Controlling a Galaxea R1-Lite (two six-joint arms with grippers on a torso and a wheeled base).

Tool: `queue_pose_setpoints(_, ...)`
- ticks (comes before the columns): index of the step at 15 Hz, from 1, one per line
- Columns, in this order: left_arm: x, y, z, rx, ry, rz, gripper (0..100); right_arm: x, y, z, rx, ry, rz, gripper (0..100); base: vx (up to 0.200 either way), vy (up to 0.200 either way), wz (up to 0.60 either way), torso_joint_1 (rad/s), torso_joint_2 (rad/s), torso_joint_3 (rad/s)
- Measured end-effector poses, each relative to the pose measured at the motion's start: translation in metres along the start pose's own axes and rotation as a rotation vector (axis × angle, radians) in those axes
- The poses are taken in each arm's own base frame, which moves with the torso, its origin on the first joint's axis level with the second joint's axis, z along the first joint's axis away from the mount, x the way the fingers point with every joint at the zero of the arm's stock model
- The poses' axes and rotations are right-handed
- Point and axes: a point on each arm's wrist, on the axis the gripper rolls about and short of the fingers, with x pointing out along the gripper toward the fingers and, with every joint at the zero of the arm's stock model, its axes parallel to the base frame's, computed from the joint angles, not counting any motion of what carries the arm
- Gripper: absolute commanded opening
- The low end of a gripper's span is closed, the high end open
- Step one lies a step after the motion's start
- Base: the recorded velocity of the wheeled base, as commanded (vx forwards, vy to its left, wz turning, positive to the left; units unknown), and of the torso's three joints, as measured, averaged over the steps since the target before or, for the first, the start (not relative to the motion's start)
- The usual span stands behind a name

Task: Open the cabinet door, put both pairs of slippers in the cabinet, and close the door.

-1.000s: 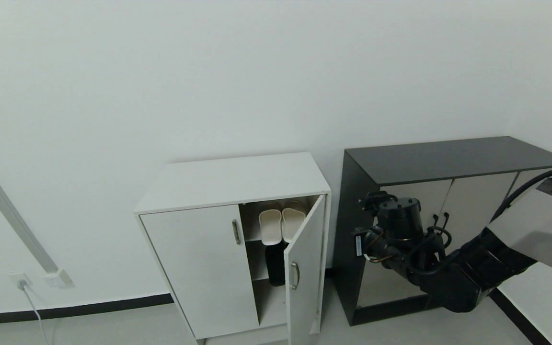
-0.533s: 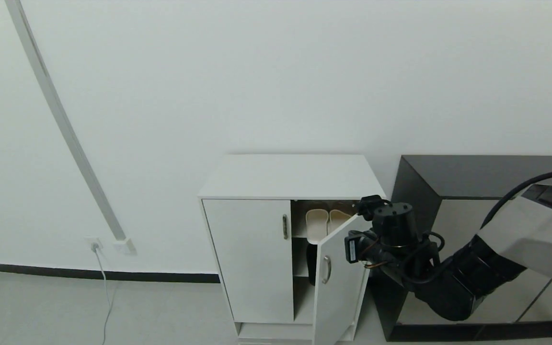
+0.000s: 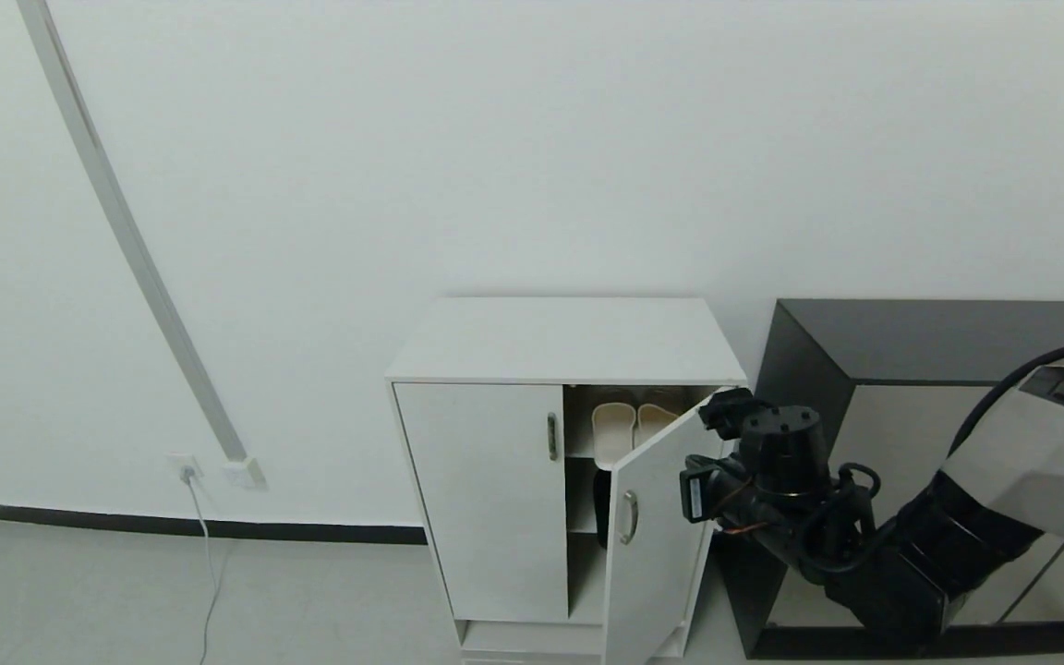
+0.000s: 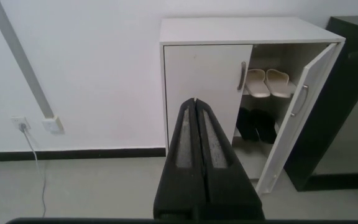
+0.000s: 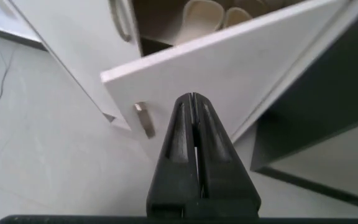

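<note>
Against the wall (image 3: 532, 139), a white cabinet (image 3: 560, 340) with 2 doors. Left door (image 3: 481, 503) shut flat. Right door (image 3: 657, 554) swung open toward the front, with a thin metal handle (image 3: 628, 517) on its outer face.

Inside, on the top shelf, 1 pair of beige slippers (image 3: 629, 427), side by side. On the shelf below, 1 pair of black slippers (image 4: 258, 124), also side by side, partly hidden by the open door in the head view. Both pairs inside the cabinet already.

Left hand (image 4: 194, 102) up in the air, well back from the cabinet and pointing at it. Fingers pressed tight together, with nothing held.

Right hand (image 5: 193, 99) right by the outer face of the open door, near its top edge. Fingers closed tight together too, with nothing between them. Cannot tell whether touching the door or just beside it.

Just beside the white cabinet, on the right, a dark cabinet (image 3: 938, 328). On the wall to the left, a slanted grey strip (image 3: 126, 240) and a socket (image 3: 184, 465), with a cable (image 3: 207, 573) hanging down to the floor (image 3: 79, 600).
</note>
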Motion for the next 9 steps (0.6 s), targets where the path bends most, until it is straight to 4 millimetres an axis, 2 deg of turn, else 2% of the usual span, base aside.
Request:
queue_pose_setpoints(2, 0.0, 0.0, 0.0, 0.0, 0.001, 0.0, 0, -0.018, 0.001, -0.012, -0.017, 0.036, 0.023, 0, 0.0, 0.0, 0.0, 0.0, 0.0, 0.0)
queue_pose_setpoints(5, 0.0, 0.0, 0.0, 0.002, 0.001, 0.0, 0, -0.04, 0.007, -0.028, -0.038, 0.055, 0.069, 0, 0.2, 0.0, 0.0, -0.01, 0.0, 0.002)
queue_pose_setpoints(6, 0.0, 0.0, 0.0, 0.002, 0.0, 0.0, 0, -0.044, 0.008, -0.032, -0.041, 0.054, 0.079, 0, 0.2, 0.0, 0.0, -0.012, -0.01, 0.007)
queue_pose_setpoints(9, 0.0, 0.0, 0.0, 0.002, 0.001, 0.0, 0, -0.039, 0.01, -0.043, -0.04, 0.042, 0.083, 0, 0.0, 0.0, 0.0, 0.0, 0.0, 0.0)
